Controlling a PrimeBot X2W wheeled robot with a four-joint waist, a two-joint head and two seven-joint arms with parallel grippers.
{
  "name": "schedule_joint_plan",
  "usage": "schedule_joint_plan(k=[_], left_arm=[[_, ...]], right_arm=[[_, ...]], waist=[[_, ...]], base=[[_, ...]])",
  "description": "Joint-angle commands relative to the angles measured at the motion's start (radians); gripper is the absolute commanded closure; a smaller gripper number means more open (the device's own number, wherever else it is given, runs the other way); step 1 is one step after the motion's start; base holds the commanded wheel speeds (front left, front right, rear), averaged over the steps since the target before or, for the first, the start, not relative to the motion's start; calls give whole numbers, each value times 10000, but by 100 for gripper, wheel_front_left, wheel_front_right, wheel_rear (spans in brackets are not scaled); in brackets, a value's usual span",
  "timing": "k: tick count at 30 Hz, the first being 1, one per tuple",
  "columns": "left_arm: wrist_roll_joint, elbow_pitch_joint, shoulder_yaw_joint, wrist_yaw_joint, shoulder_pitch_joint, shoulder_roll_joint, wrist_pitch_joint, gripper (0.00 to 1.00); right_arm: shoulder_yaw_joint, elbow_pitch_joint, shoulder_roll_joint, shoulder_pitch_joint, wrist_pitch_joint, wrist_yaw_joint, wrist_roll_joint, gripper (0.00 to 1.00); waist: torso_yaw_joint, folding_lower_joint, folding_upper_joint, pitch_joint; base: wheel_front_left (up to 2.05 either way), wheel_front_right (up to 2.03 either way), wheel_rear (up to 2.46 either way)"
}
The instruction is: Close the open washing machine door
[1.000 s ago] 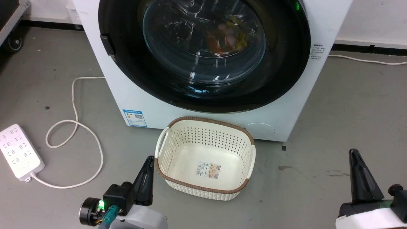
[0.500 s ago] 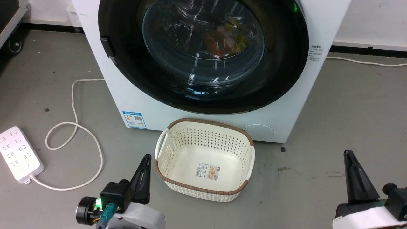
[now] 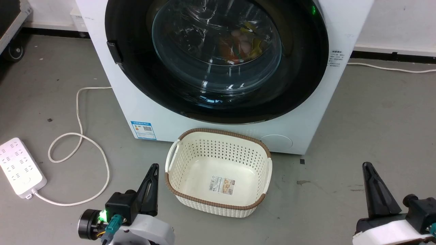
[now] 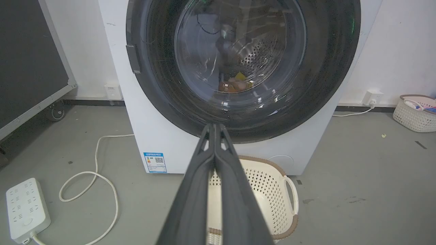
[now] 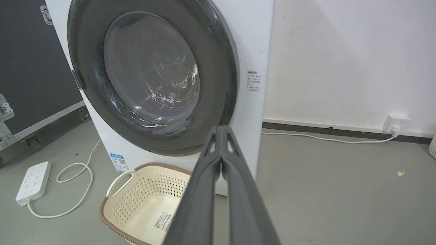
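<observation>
The washing machine door (image 3: 218, 51), a glossy black ring around a bulging glass window, lies flat against the white machine front (image 3: 143, 109), with coloured laundry showing through the glass. It faces me in the left wrist view (image 4: 238, 58) and stands at an angle in the right wrist view (image 5: 150, 78). My left gripper (image 3: 155, 167) hangs low beside the basket's left rim, its fingers (image 4: 214, 126) pressed together, holding nothing. My right gripper (image 3: 366, 165) hovers over the floor at the lower right, its fingers (image 5: 221, 128) also together and holding nothing. Both are well short of the door.
A cream perforated basket (image 3: 218, 136) with a brown rim stands on the floor right under the door. To the left, a white power strip (image 3: 18, 166) and its looped cable (image 3: 80, 136) lie on the grey floor. In the right wrist view, a wall socket (image 5: 396, 121) sits at the right.
The whole head picture has shifted slightly, so the camera moved. Both grippers sit a little further left in the view and stay shut. The door looks the same.
</observation>
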Motion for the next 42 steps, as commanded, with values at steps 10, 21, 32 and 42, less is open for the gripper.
schedule_joint_plan(k=[10, 21, 32, 42], left_arm=[[167, -192, 157, 98, 190, 2, 226, 100], [263, -346, 279, 151, 239, 2, 451, 100], [359, -499, 400, 205, 287, 2, 675, 100], [446, -639, 511, 253, 332, 3, 880, 100]], right_arm=[[120, 30, 18, -111, 221, -3, -166, 100], [230, 45, 22, -146, 446, -4, -276, 100], [338, 60, 27, -180, 671, -5, -384, 100], [438, 74, 31, -211, 877, -6, -484, 100]], waist=[[-25, 0, -1, -59], [-53, 0, -1, -124], [-81, 0, -1, -190], [-106, 0, -1, -249]], base=[[0, 0, 0], [0, 0, 0], [0, 0, 0], [0, 0, 0]])
